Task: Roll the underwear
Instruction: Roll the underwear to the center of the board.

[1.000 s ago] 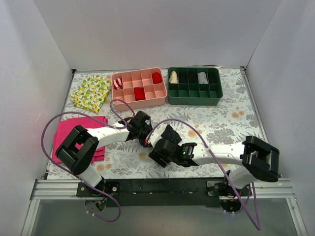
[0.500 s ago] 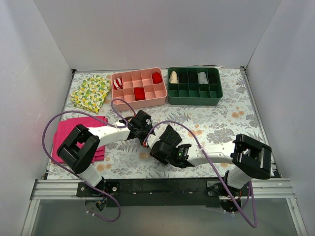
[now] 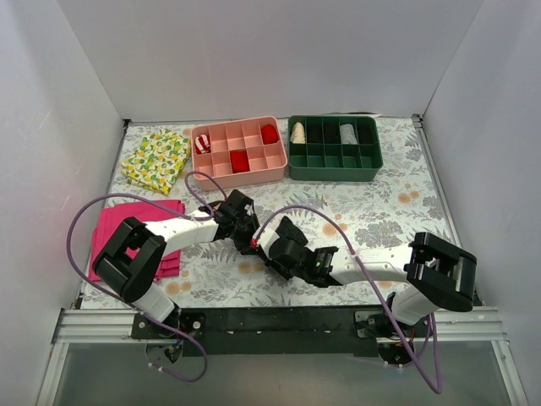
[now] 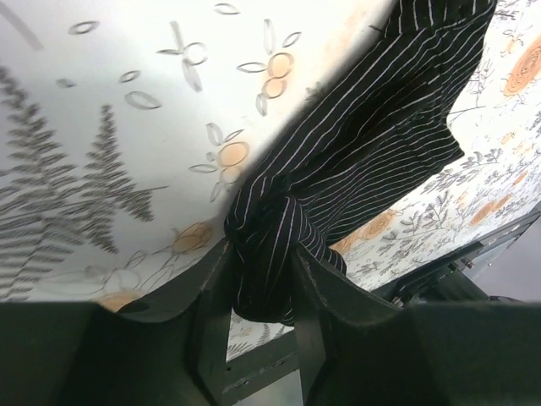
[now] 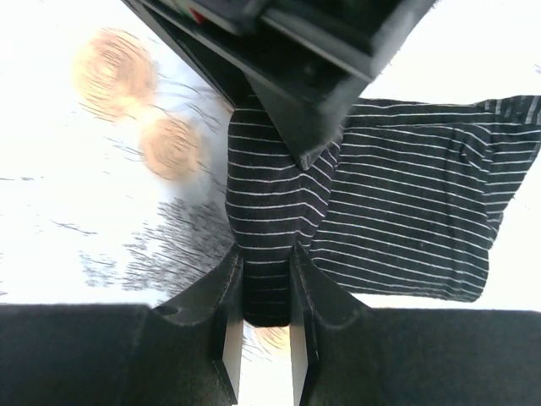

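Note:
The underwear (image 4: 380, 144) is black with thin white stripes and lies on the flower-print table, one end rolled into a thick bundle. My left gripper (image 4: 260, 254) is shut on that rolled end. From the opposite side, my right gripper (image 5: 264, 254) is shut on the same roll, and the flat part of the underwear (image 5: 397, 203) spreads to its right. In the top view both grippers, left (image 3: 251, 236) and right (image 3: 265, 243), meet at the table's middle front, with a little of the underwear (image 3: 285, 226) showing behind them.
A pink divided tray (image 3: 239, 152) and a green divided tray (image 3: 334, 148) stand at the back, some cells holding rolls. A lemon-print cloth (image 3: 155, 159) lies back left, a magenta cloth (image 3: 127, 233) under the left arm. White walls enclose the table.
My right gripper has stayed at the rolled end and closed on it. The left gripper has stayed on the roll, shifting slightly.

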Tool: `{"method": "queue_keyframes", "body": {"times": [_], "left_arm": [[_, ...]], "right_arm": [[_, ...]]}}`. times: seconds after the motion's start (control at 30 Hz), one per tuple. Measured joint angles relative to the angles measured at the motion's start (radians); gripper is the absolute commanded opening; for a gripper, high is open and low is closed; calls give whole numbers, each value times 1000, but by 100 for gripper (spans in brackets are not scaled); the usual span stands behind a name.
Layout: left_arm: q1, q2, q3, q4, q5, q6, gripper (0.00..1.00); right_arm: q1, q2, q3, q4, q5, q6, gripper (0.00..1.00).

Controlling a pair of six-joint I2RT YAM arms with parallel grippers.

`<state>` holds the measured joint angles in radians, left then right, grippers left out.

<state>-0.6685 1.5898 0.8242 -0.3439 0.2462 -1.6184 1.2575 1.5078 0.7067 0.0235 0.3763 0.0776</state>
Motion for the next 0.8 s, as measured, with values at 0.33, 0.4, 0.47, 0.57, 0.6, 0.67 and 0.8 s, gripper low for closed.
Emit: {"method": "queue_keyframes", "body": {"times": [0.33,0.4,0.47,0.57,0.6,0.67,0.8], "left_arm": [[95,-131,-86,-94,-53,13,65],[126,-168,-100,-116,-72,16,67],[154,-206,-105,-136,-92,19,69],[176,-262,-113,-156,-115,22,71],[179,-277,-116,-161,-121,22,71],[183,-300,-124,-164,-132,21,71],[183,-321,-151,-174,-144,18,72]], "right_arm": [[-37,82,71,81,-245,-28,18],[-35,98,83,98,-277,-37,17],[-35,103,83,113,-307,-45,17],[-39,105,83,122,-354,-45,17],[-43,106,82,126,-374,-41,17],[-52,110,82,136,-414,-29,17],[-89,126,82,163,-510,12,15]]}}
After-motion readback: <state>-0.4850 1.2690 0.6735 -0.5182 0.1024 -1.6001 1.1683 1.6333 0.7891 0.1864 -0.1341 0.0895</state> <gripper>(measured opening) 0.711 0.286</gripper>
